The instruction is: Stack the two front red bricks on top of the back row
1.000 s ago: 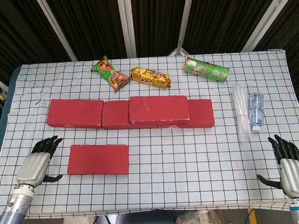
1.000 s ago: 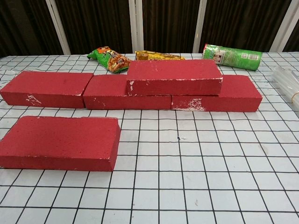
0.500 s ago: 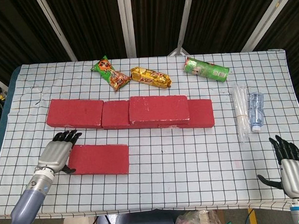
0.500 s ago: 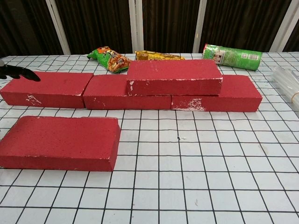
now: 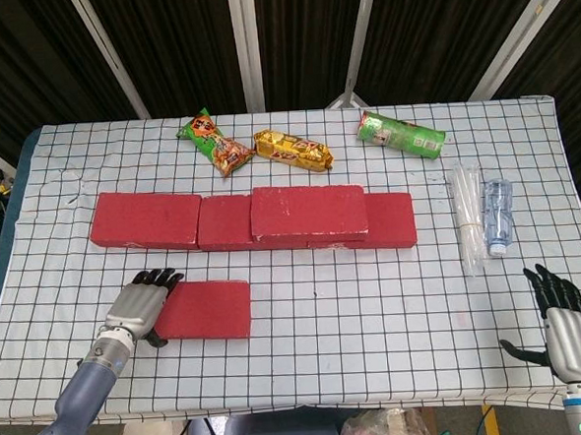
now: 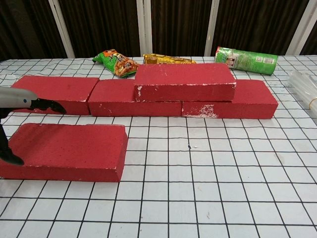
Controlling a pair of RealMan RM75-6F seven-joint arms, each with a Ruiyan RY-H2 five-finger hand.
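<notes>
- Left hand lies over the left end of the front rectangular red foam brick, fingers spread; actual grip unclear.
- Right hand hovers empty, fingers splayed.

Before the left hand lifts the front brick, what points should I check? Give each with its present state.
1. Left hand at the left end of the front brick: ok.
2. Fingers closed firmly on the brick: cannot tell.
3. One brick already stacked on the back row: ok.
4. Free place on top of the row's left part: ok.
5. Right hand open and away from the bricks: ok.
6. Snack packets behind the row, out of the way: ok.
</notes>
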